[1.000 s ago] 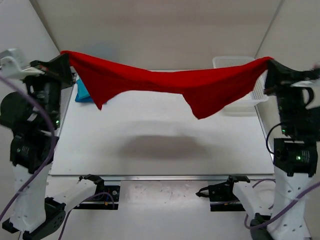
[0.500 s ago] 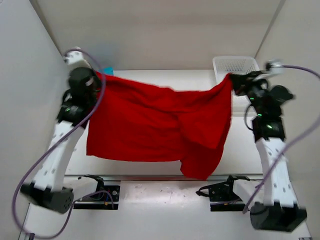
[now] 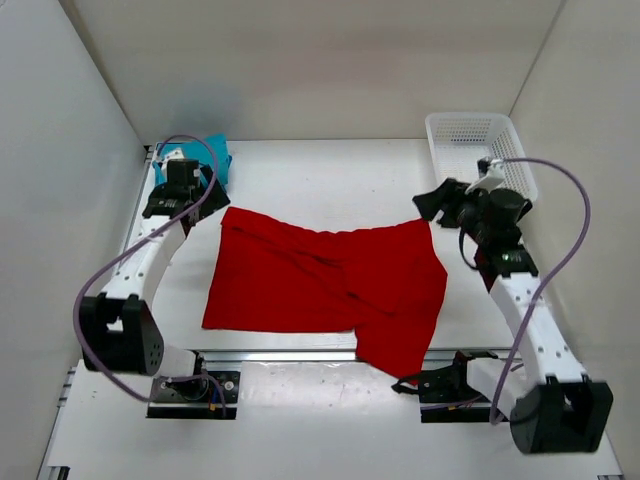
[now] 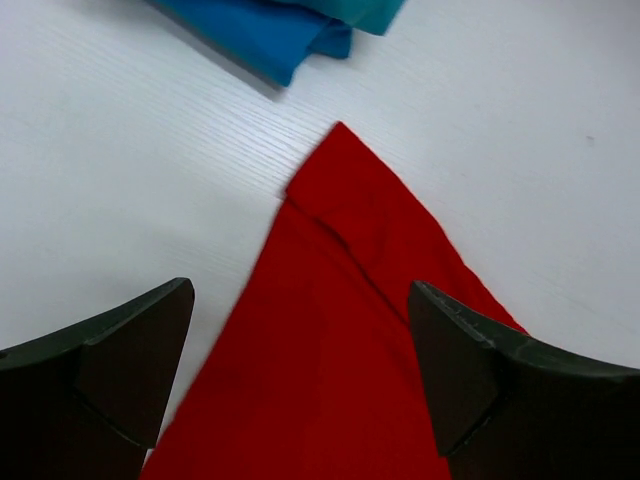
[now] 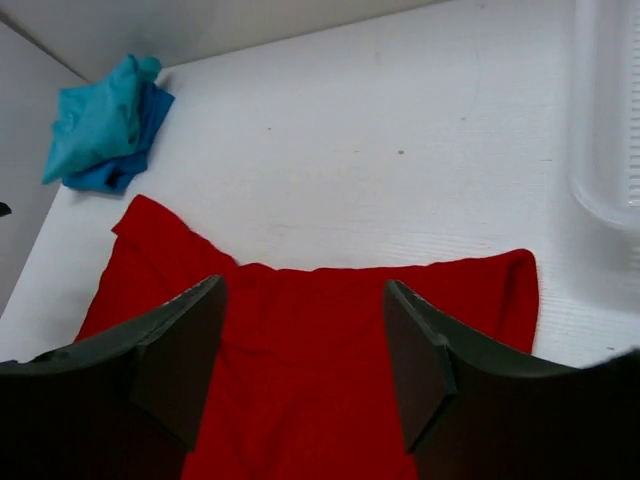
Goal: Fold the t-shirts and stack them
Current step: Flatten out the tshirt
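Note:
The red t-shirt (image 3: 320, 280) lies spread and wrinkled on the white table (image 3: 330, 180), and its near right part hangs over the table's front edge. My left gripper (image 3: 190, 195) stands open well above the shirt's far left corner (image 4: 335, 200), with nothing between its fingers (image 4: 300, 300). My right gripper (image 3: 432, 203) is open over the far right corner, and red cloth (image 5: 300, 400) lies below its empty jaws (image 5: 303, 290). A teal t-shirt (image 5: 95, 125) and a blue t-shirt (image 5: 125, 165) sit bunched together at the table's far left corner (image 3: 210, 160).
A white mesh basket (image 3: 480, 150) stands at the far right corner, just behind my right arm. White walls close in the table on the left, right and back. Bare table lies between the red shirt and the back wall.
Both grippers have opened and let go of the red t-shirt. It hung stretched between them in the air and now lies on the table. Both arms have come down but are still well above the table.

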`<state>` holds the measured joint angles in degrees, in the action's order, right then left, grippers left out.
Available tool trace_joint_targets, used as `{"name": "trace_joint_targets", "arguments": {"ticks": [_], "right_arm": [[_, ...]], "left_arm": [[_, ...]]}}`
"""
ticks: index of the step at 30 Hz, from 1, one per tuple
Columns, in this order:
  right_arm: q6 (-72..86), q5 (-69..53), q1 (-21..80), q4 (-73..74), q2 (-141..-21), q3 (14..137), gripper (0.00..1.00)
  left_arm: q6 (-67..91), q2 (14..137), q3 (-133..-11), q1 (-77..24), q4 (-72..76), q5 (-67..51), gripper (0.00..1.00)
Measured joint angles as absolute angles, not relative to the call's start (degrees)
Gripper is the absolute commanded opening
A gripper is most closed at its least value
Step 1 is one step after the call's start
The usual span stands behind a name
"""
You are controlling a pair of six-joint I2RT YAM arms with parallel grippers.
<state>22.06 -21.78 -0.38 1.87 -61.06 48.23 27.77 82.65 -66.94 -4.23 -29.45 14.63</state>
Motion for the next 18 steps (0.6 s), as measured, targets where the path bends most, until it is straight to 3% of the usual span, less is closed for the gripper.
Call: {"name": "trace_joint_targets", "arguments": {"ticks": [2,4,5,6,10,18], "right_arm": [[23.0,-19.7,3.1,2.4,-55.6,45.5,0.66],[24.1,-17.8,7.6,5.6,-51.6,41.5,0.81],[24.7,-17.4,9.6,7.4,-50.4,39.6,0.96],[25.5,-17.0,11.0,9.1,-49.6,37.8,0.99],[28.4,-15.2,13.7,13.9,-51.1,30.3,0.99],[30.8,-13.6,18.0,15.0,-68.1,31.0,0.99]], "left_arm": [[29.6,79.5,-64.7,-5.2,-29.5,12.4,0.99],[31.0,76.8,-60.9,-8.1,-29.9,10.0,0.99],[31.6,76.4,-59.1,-10.5,-30.2,8.5,0.99],[32.2,76.4,-57.5,-12.9,-30.5,7.1,0.98],[33.4,79.7,-50.2,-21.1,-31.3,0.9,0.98],[34.4,88.8,-50.1,-21.1,-32.3,-0.9,0.99]]}}
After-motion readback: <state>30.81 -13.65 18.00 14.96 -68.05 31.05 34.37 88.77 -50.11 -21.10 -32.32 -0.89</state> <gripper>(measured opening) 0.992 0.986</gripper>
